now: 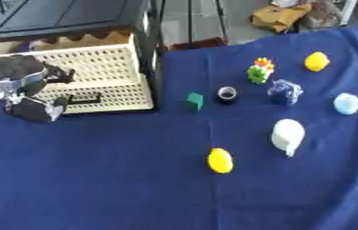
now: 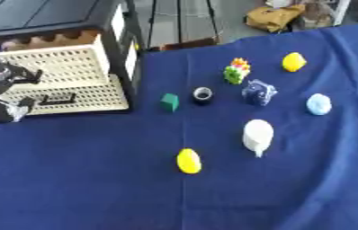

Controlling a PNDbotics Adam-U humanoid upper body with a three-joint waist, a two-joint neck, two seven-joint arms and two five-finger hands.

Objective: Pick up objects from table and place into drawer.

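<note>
The cream perforated drawer (image 1: 103,67) stands pulled out of the black cabinet (image 1: 72,18) at the upper left. My black left hand (image 1: 23,85) is at the drawer's black handle, in front of its face; I see nothing in it. Spread over the blue cloth are a green cube (image 1: 194,101), a black tape roll (image 1: 227,94), a green, yellow and red toy (image 1: 260,70), a dark blue crumpled object (image 1: 284,92), a yellow piece (image 1: 317,61), a light blue ball (image 1: 346,103), a white object (image 1: 288,135) and a yellow oval (image 1: 220,161). My right hand does not show.
The drawer's black handle (image 1: 84,99) faces the table front. Beyond the table's far edge lie a floor and a brown bag (image 1: 280,15). Blue cloth (image 1: 96,179) covers the whole near part of the table.
</note>
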